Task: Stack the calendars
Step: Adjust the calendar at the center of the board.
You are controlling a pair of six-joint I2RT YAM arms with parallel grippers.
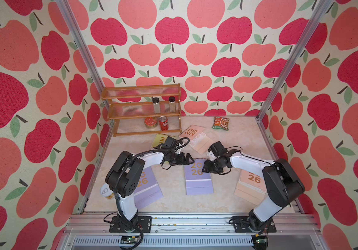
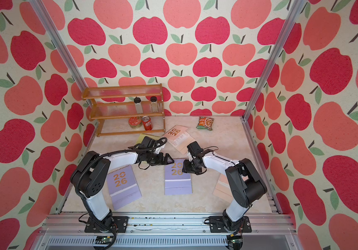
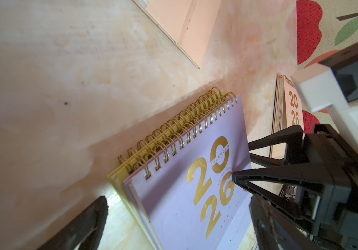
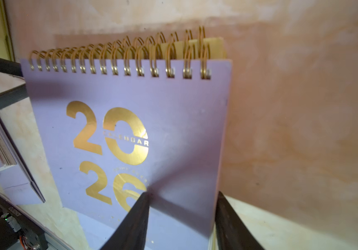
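Nearest my wrist lens, the right gripper (image 4: 180,218) is part open at the right edge of the lilac calendar (image 1: 197,175) lying mid-worktop atop a yellow-green one, spiral away, while my left gripper (image 1: 185,160), gaping wide, hovers just left.

Lilac calendar (image 4: 128,129) with gold numerals; red-apple-patterned walls (image 1: 173,54).

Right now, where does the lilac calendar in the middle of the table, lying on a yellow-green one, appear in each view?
Top views: the middle lilac calendar lies centre, between both hands.
Left wrist view: lower centre, right hand at its edge.
Right wrist view: fills the centre.
Shared landmark: its gold spiral binding; both wrist views show the yellow-green calendar beneath.
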